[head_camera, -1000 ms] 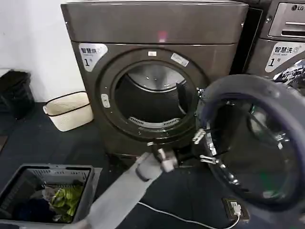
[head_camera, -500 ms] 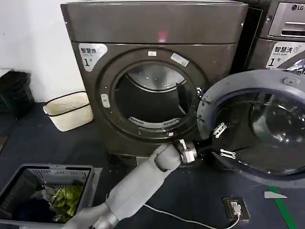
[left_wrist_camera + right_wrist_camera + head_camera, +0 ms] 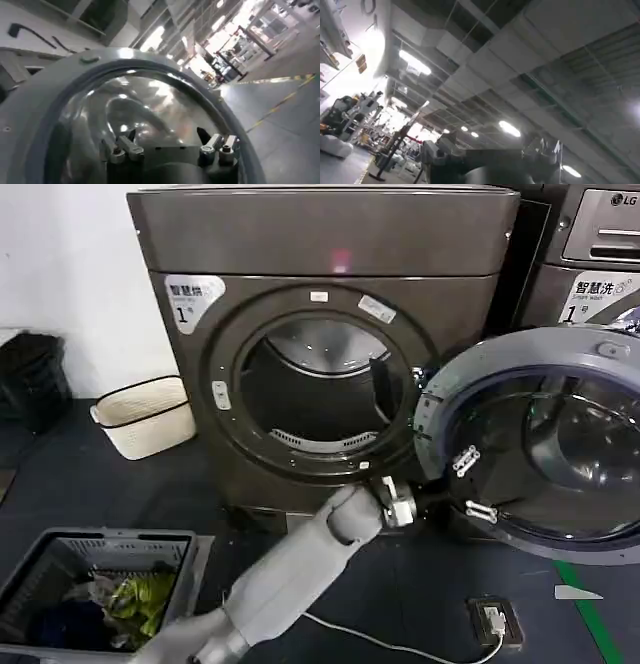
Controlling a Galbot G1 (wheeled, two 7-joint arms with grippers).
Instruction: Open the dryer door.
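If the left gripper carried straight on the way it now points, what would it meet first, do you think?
Most likely the dryer door: the left gripper points at its grey inner side and glass, open-fingered and very near, though contact is hard to judge.

Laundry corner in an industrial hall — dryer (image 3: 330,354), LG washer (image 3: 590,264), ceiling ducts (image 3: 485,60).

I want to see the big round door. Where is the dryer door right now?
In the head view the dryer door hangs swung wide open on the right of the dryer's drum opening, its grey inner side facing us. The left hand is against that inner side.
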